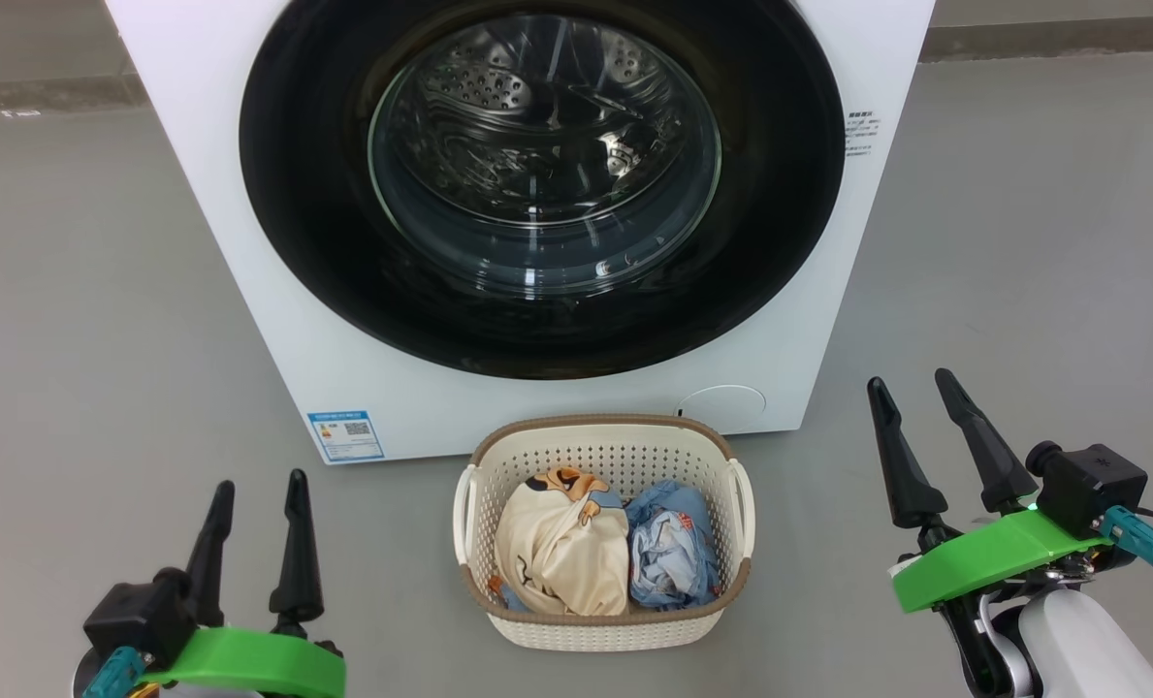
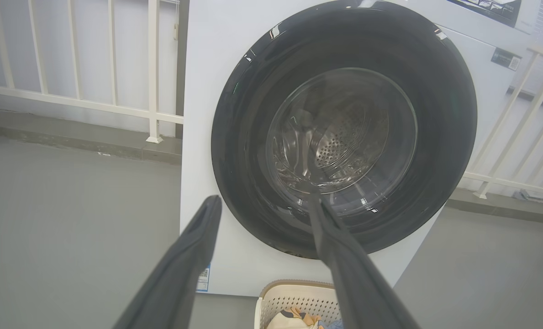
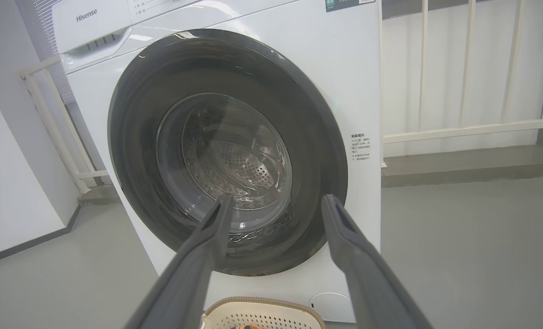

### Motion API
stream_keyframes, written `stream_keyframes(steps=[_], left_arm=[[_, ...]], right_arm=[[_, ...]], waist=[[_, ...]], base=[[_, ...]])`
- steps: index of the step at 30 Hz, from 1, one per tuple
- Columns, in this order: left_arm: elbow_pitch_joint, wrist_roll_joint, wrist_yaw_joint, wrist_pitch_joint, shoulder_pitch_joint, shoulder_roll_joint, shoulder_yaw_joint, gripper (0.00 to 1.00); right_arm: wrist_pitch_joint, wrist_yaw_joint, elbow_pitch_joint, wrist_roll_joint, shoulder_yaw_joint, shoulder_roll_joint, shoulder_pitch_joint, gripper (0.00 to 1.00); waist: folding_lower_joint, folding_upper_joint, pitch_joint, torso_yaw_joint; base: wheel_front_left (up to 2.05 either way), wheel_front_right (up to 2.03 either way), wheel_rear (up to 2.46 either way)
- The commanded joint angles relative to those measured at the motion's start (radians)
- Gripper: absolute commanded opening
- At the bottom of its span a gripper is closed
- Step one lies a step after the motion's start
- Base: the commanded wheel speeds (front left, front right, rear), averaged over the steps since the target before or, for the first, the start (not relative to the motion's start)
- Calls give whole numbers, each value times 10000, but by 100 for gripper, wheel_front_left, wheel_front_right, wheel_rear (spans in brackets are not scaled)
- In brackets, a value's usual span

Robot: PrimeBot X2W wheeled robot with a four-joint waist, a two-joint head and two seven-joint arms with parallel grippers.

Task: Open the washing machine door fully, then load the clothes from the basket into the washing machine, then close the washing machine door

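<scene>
Door (image 1: 542,184) sits shut on the washing machine (image 1: 751,378), at 12 o'clock. Basket (image 1: 600,424) at 6 o'clock of it, clothes (image 1: 586,548) inside. Left gripper (image 1: 261,482) and right gripper (image 1: 910,380) spread wide, empty. Risk: fingers slip off the glossy rim; a swinging door may clip the basket.
</scene>
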Motion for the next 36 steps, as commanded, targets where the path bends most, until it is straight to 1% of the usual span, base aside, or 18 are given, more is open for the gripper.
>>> stream_keyframes(steps=[1, 36], left_arm=[[-153, 83, 26, -65, -398, 162, 301, 100], [-84, 105, -47, -65, -465, 140, 345, 100]], right_arm=[[-122, 58, -229, -64, 162, -48, -353, 100], [-122, 58, -170, 3, 207, -79, -418, 100]], waist=[[0, -1, 8, 1], [0, -1, 15, 13]], base=[[0, 0, 0], [0, 0, 0]])
